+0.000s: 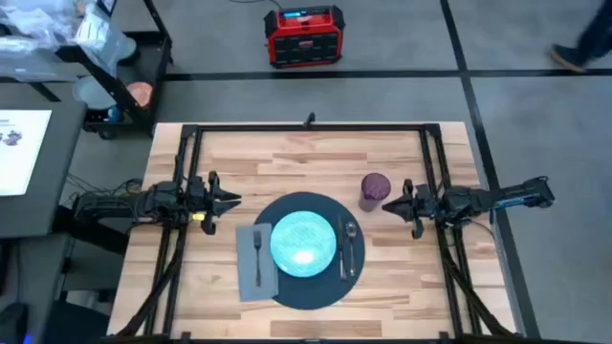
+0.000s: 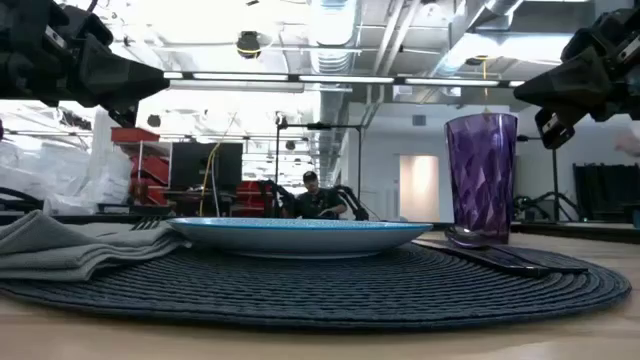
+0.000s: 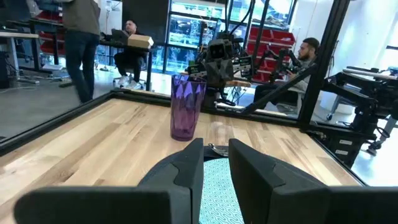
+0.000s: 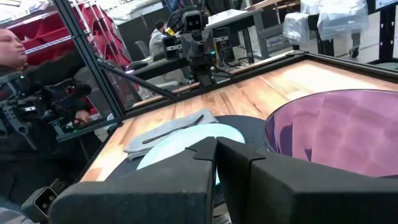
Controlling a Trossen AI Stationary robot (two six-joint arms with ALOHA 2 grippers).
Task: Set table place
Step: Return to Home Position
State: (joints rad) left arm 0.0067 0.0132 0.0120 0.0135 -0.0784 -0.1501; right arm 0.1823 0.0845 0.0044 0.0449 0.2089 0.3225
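the light wood surface [image 1: 287,153] with its black rail frame carries the whole setting. the round dark navy mat [image 1: 311,291] lies at its middle, toward the near edge. on the mat's centre sits the light blue plate [image 1: 303,246]. the low view shows it as a shallow dish on the mat's ribbed weave.

the grey napkin [image 1: 251,277] lies on the left side, overlapping the mat's rim, its long side running near to far. the purple cup [image 1: 374,190] stands upright just off the mat's far right rim. the right wrist view looks into its mouth, where only the purple wall shows.

the left hand [image 1: 234,202] hovers left of the mat, pointing inward, its fingers [image 3: 249,171] a little apart and holding nothing. the right hand [image 1: 386,204] hovers just right of the cup, pointing inward too, its fingers [image 4: 186,165] pressed together on nothing.

the fork [image 1: 257,250] lies on the napkin along its length. the dark spoon [image 1: 351,247] lies on the mat right of the plate, parallel to the fork, bowl toward the cup.
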